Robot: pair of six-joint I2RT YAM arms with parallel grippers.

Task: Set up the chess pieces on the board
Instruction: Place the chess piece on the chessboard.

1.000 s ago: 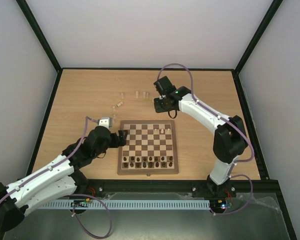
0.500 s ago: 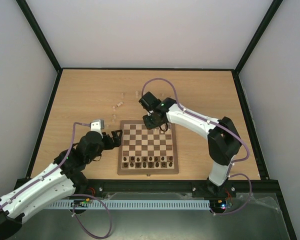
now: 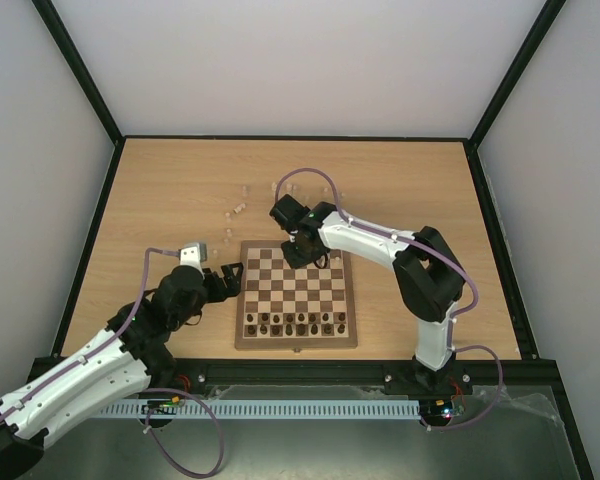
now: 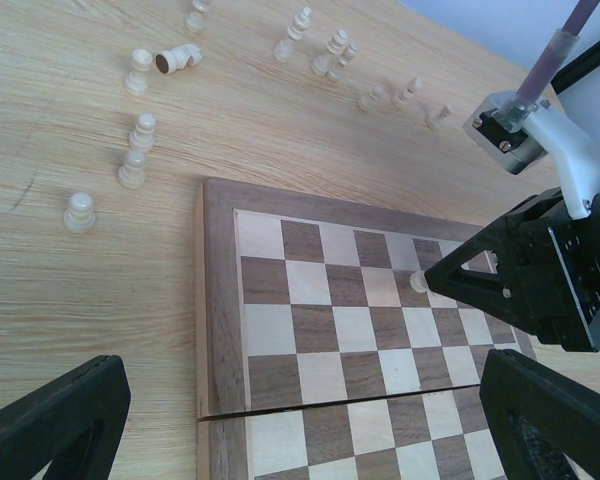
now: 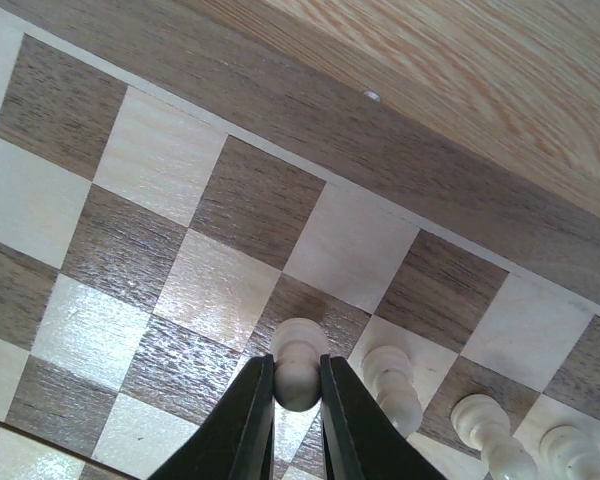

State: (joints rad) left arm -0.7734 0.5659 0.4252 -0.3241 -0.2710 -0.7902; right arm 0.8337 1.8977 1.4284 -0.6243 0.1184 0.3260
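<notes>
While right jaws pinch cream pawn by head over far rows of board, lower straight onto square centre, clear of neighbouring pawns; release only once base is seated. Left jaws wide, empty, beside board's left edge.

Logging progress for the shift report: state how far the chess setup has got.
Done: the dark pieces stand lined up along the near edge of the board, and a few pale pieces stand on its far side. In hand: the right gripper is shut on a pale pawn beside them; the left gripper hangs open, empty. Left: about a dozen loose pale pieces, one toppled, wait on the table beyond the board.
</notes>
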